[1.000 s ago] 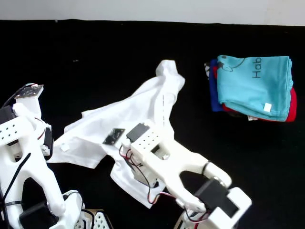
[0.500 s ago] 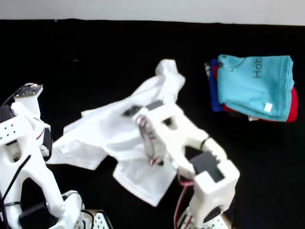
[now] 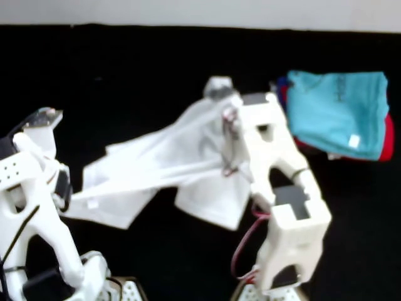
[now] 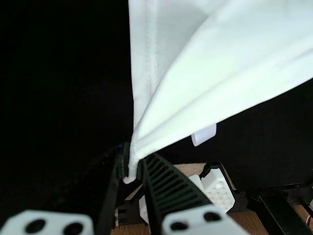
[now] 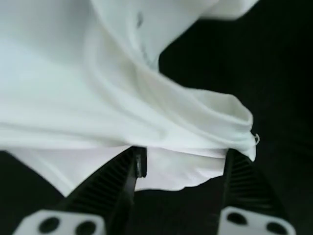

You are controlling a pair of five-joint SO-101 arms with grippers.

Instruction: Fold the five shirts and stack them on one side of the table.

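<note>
A white shirt [image 3: 166,157] stretches taut across the middle of the black table [image 3: 125,69]. My left gripper [image 4: 134,171] is shut on one edge of it; in the high view that gripper [image 3: 66,191] sits at the near left. My right gripper [image 3: 224,147] is over the shirt's far right part near the collar. In the right wrist view its fingers stand apart, and bunched white fabric [image 5: 146,98] lies across the right gripper [image 5: 183,156] at the tips. A folded stack [image 3: 335,113] with a teal shirt on top, red and blue beneath, lies at the far right.
The white wall edge [image 3: 188,12] runs along the table's far side. Both arm bases [image 3: 119,288] stand at the near edge. Bare black tabletop lies at the far left and near right.
My right arm swung from the shirt's near hem up toward the collar and the far right. The shirt's body was dragged along and pulled taut. My left arm kept still.
</note>
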